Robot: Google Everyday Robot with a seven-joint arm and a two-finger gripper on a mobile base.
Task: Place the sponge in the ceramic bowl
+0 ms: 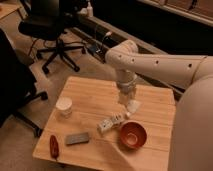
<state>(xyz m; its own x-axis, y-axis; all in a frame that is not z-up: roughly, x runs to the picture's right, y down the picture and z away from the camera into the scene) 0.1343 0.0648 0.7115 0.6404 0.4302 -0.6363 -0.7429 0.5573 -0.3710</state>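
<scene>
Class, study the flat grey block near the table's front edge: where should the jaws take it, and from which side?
Probably across its short width at mid-length, coming straight down: the block lies flat, so only its long edges offer faces. The gripper, shut on the white sponge, hangs just behind the bowl and must open first.
</scene>
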